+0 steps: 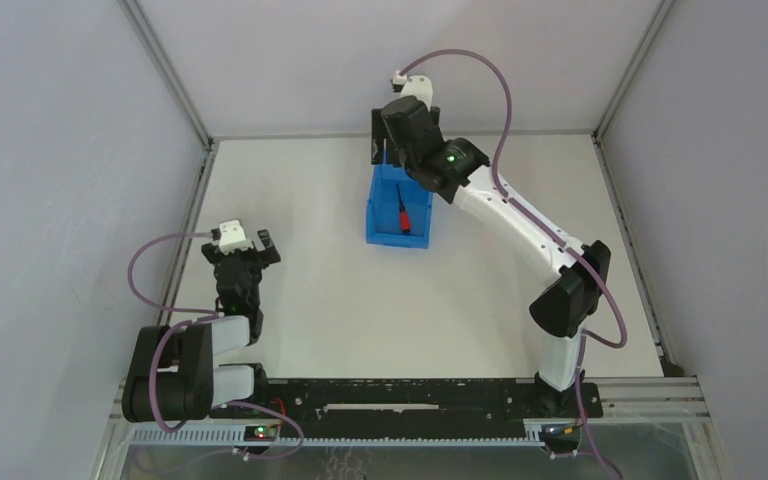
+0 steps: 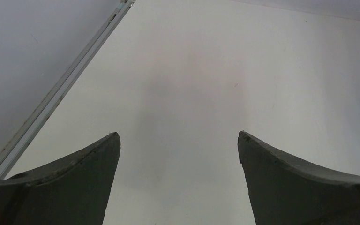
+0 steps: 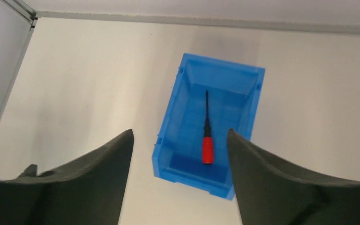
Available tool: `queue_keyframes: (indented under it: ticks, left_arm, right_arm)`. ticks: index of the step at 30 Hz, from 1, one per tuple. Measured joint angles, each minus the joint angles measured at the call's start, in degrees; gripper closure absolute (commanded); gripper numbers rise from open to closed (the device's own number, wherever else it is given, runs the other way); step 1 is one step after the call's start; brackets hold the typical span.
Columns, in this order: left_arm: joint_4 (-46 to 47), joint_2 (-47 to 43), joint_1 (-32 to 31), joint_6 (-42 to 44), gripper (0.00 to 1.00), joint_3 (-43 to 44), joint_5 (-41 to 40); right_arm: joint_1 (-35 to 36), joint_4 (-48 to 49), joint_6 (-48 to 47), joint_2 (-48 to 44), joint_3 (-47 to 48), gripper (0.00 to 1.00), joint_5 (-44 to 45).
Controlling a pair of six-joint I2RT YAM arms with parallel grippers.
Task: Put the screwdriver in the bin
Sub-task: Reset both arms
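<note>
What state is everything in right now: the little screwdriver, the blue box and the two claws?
screwdriver: lying flat inside the bin, nothing gripping it.
bin: upright, open at the top, holding the screwdriver.
right gripper: open, empty, above the bin.
left gripper: open, empty, away from the bin.

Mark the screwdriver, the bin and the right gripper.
screwdriver [image 3: 207, 127], right wrist view, lower shaft just above the red handle.
bin [image 3: 171, 124], right wrist view, left wall.
right gripper [image 3: 180, 131], right wrist view, midway between its fingertips.

From above, the right arm [image 1: 505, 210] hides the bin's [image 1: 397, 241] far end.
</note>
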Motion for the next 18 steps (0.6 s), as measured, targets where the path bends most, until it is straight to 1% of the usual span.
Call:
queue_keyframes:
  ticks: [3,13,18]
  left_arm:
    - [0.00,0.00,0.00,-0.02,0.00,0.00,0.00]
    - [0.00,0.00,0.00,-0.02,0.00,0.00,0.00]
    - [0.02,0.00,0.00,-0.02,0.00,0.00,0.00]
  right_arm:
    - [0.20,-0.94,-1.44,-1.07,1.51,0.00,0.59]
    - [0.13,-2.78,-3.72,-1.70,1.51,0.00,0.94]
    - [-1.70,-4.11,-4.79,-2.29,1.05,0.00,-0.13]
